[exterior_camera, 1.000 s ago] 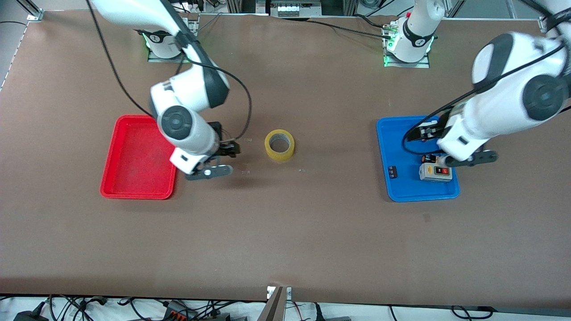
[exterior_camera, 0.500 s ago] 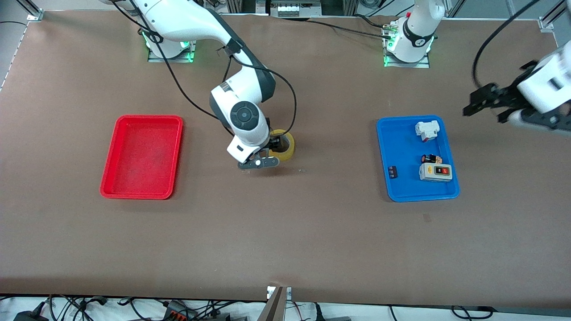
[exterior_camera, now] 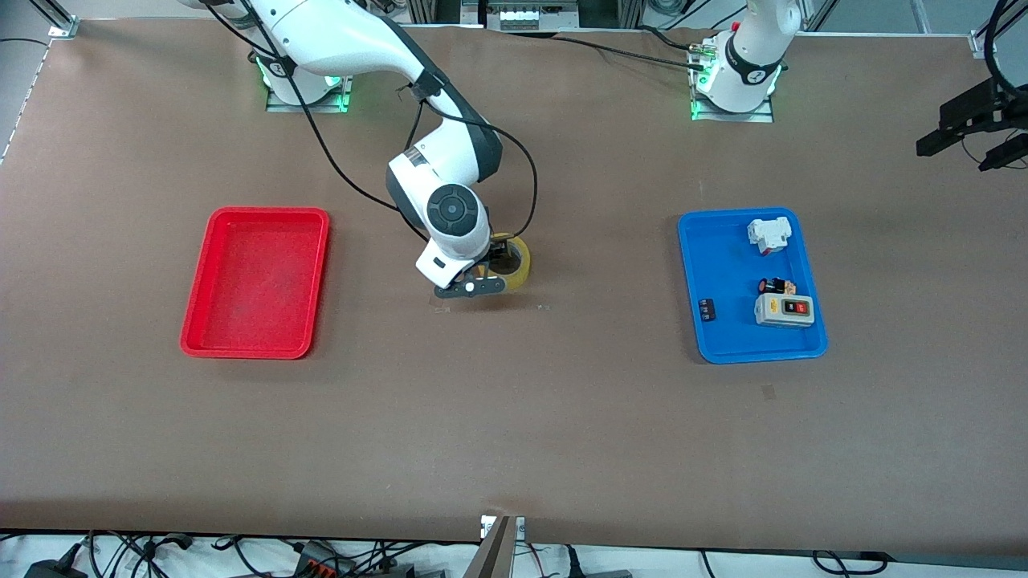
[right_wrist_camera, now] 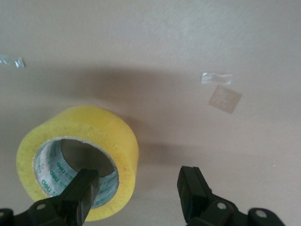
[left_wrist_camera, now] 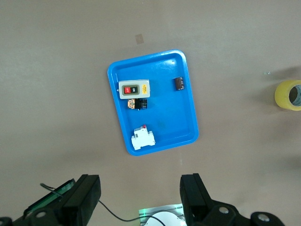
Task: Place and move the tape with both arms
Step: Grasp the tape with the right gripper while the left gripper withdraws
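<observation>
While left gripper [exterior_camera: 973,144] waits, jaws apart, right gripper [right_wrist_camera: 137,188] straddles tape [right_wrist_camera: 77,162] wall, jaws apart.

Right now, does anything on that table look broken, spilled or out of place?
Nothing stands out. The tape stands flat between the red tray and blue tray, intact. Small scraps of clear tape stuck to the table are the only litter.

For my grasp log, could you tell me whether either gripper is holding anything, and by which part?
Nothing is held. The right gripper is open, straddling the tape's wall, one finger inside the core. The left gripper is open, empty.
</observation>
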Controlling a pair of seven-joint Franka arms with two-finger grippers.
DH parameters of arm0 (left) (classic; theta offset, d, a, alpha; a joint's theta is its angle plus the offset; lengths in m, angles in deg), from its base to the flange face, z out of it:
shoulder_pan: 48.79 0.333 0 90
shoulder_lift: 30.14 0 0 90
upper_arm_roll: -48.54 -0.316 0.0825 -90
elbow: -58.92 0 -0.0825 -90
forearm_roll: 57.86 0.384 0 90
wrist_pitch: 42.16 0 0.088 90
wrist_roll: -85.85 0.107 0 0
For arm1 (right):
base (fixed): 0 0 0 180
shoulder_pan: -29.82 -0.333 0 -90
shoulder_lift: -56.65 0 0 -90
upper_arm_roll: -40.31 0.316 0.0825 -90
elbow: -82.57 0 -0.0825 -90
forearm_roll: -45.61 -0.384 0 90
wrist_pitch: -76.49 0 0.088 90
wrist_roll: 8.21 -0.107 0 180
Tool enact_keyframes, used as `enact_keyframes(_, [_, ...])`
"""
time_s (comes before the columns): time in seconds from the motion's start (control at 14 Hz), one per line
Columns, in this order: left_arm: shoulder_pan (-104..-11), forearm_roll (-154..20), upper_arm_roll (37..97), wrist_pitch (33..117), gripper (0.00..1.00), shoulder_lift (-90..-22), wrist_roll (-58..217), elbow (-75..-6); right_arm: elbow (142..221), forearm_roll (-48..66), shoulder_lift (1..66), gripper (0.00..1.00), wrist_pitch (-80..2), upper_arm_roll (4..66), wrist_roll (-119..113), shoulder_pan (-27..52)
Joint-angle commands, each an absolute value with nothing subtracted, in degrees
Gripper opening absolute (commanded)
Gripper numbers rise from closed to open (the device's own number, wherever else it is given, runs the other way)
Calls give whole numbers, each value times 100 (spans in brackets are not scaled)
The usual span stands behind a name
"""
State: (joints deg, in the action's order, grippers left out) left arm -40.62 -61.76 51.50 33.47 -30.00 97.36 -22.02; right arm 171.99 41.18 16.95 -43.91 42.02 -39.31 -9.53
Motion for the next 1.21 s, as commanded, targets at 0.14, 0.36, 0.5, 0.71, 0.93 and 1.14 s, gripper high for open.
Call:
enact_keyframes(0.14, [-4018, -6024, 5302, 3255, 100, -2987, 9807, -2106, 17134, 3840, 1516, 100, -4585, 4172, -3976, -1078])
enact_keyframes(0.36, [-4018, -6033, 5311, 3281, 100, -2996, 9824, -2106, 17134, 3840, 1464, 79, -4594, 4163, -3985, -1078])
enact_keyframes(0.5, [-4070, -6050, 5364, 3255, 100, -2987, 9807, -2106, 17125, 3849, 1455, 48, -4603, 4163, -3994, -1078])
enact_keyframes(0.71, [-4062, -6033, 5425, 3281, 100, -2987, 9815, -2106, 17107, 3840, 1490, 10, -4594, 4163, -3994, -1070])
enact_keyframes(0.93, [-4062, -6032, 5435, 3281, 100, -2996, 9807, -2106, 17098, 3831, 1830, 0, -4463, 4119, -3915, -938])
enact_keyframes(1.14, [-4070, -6024, 5461, 3272, 100, -2996, 9816, -2115, 17142, 3857, 2744, 0, -3411, 4101, -3714, -45])
